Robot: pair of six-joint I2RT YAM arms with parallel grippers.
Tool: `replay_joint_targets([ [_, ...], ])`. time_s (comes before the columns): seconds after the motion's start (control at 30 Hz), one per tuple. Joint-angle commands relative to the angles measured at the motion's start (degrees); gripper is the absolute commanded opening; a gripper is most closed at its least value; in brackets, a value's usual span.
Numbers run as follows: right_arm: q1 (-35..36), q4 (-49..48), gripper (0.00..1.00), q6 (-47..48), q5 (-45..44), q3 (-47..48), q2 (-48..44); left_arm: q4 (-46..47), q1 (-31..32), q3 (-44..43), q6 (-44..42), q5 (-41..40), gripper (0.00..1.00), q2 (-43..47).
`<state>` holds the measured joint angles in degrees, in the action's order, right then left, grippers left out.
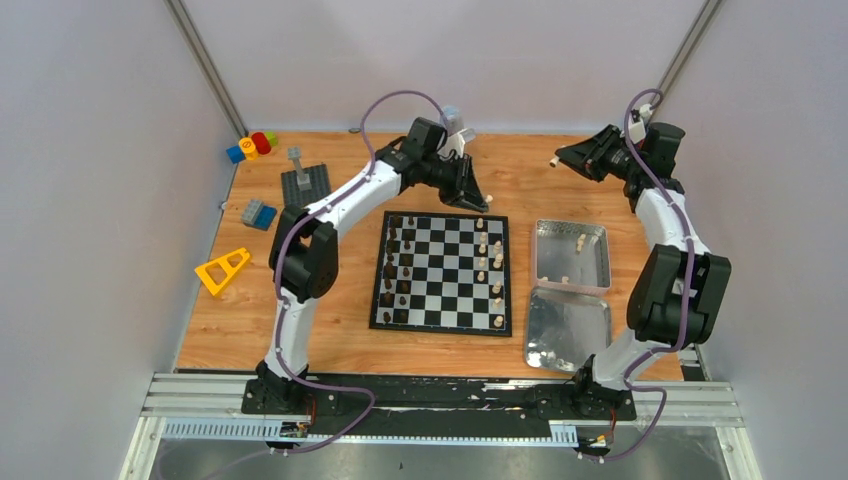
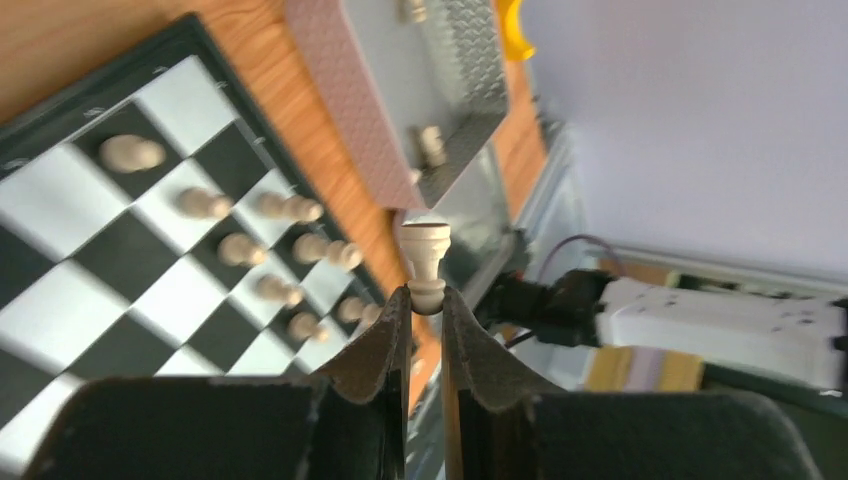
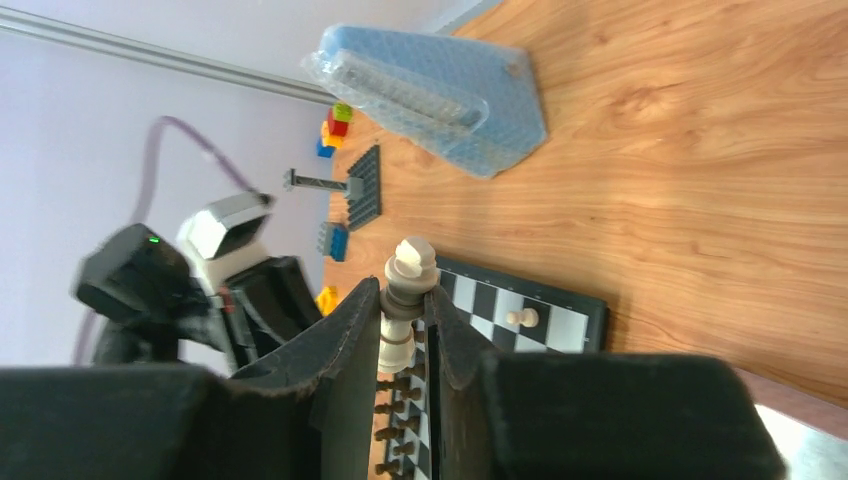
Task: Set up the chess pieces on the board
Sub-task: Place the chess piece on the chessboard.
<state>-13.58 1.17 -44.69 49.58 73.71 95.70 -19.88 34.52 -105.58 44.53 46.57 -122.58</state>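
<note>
Left gripper [image 2: 426, 298] pinched tight on cream piece [image 2: 425, 255] above board's [image 1: 445, 280] far edge. Right gripper [image 3: 404, 300] clamps second cream piece [image 3: 408, 265] (raised high), worktop's [image 1: 520, 170] far-right corner.

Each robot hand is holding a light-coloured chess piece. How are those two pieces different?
The pale cream chess piece in the left gripper shows a wide flat end; the pale cream chess piece in the right gripper shows a rounded, notched tip. The left piece is pinched only at its small round end; the right piece sits deeper between the fingers. Both are cream, each clamped in shut jaws.
</note>
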Motion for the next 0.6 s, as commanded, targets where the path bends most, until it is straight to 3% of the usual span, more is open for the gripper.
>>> replay_joint_targets([
  [0.0, -1.5, 4.9, 0.00, 9.0, -0.1, 3.1, -1.8, -38.1, -0.3, -9.6, -36.9, -7.6, 0.02, 4.2],
  [0.07, -2.1, 6.1, 0.00, 11.4, 0.0, 3.0, -1.9, -47.8, -0.1, -12.6, -48.7, -12.8, 0.05, 3.0],
  [0.2, -2.9, 7.3, 0.00, 15.5, 0.1, 1.7, -3.2, -60.1, 1.0, -14.9, -59.5, -21.3, 0.06, 0.9],
  [0.57, -3.2, 7.6, 0.00, 24.6, -1.5, -5.3, -9.9, -74.9, 11.0, -20.0, -73.0, -36.4, 0.06, -5.1],
])
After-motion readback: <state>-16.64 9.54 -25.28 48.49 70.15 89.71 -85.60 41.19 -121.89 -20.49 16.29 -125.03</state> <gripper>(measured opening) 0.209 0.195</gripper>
